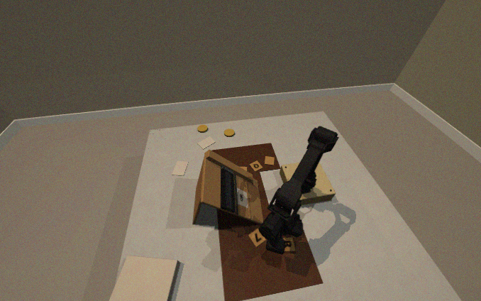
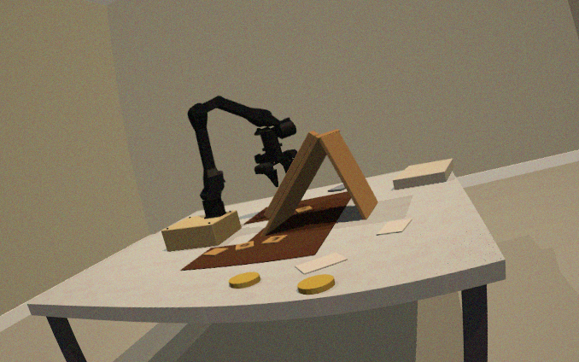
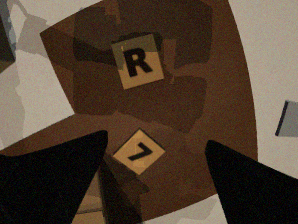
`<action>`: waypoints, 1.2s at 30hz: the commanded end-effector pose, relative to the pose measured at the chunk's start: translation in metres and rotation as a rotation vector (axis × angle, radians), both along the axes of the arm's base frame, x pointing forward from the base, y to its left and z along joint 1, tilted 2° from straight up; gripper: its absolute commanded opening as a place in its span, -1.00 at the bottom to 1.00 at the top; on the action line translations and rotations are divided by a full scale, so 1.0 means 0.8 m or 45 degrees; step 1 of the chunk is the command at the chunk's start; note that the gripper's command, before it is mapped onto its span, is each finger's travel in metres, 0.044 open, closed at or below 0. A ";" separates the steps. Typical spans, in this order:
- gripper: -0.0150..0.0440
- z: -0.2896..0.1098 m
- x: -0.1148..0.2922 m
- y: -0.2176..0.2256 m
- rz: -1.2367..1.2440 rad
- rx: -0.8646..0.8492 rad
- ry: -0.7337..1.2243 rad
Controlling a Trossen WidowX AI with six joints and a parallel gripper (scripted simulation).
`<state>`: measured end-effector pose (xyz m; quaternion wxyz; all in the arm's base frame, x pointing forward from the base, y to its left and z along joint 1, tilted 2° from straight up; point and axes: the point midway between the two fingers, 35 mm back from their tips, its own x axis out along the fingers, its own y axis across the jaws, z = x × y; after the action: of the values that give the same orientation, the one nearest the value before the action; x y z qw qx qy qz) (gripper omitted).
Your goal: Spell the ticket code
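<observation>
My gripper [image 2: 283, 178] [image 3: 157, 142] is open and empty, pointing down above the tiles beside the board. The R tile [image 1: 289, 244] [image 3: 137, 62] lies flat on the brown mat [image 1: 264, 272], partly hidden by the arm in the top view. A tile like a 7 or turned L [image 1: 256, 237] [image 3: 139, 151] [image 2: 303, 209] lies flat near it, between the fingers in the wrist view. A Q-like tile [image 1: 256, 165] [image 2: 244, 245], a blank-looking tile [image 1: 269, 160] [image 2: 214, 251] and another tile [image 2: 274, 239] lie past the board's other end. The tent-shaped board [image 1: 211, 183] [image 2: 350, 175] has a dark rail [image 1: 228, 190] showing no tile; its ticket [image 1: 242, 197] is unreadable.
Two yellow discs [image 1: 202, 128] [image 1: 229, 132] and two pale cards [image 1: 206, 143] [image 1: 179, 168] lie beyond the board. A pale block [image 1: 145, 276] [image 2: 424, 172] sits at the opposite end of the counter. The arm's base block [image 1: 289, 172] [image 2: 193, 231] stands beside the mat.
</observation>
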<state>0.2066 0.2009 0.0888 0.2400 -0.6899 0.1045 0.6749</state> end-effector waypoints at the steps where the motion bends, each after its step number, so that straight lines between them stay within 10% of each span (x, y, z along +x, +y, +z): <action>1: 0.66 -0.052 -0.052 0.020 0.320 -0.151 -0.008; 36: 0.66 -0.109 -0.071 0.030 0.432 -0.197 -0.017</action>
<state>0.1497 0.2258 0.0030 0.0715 -0.7168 0.0347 0.6927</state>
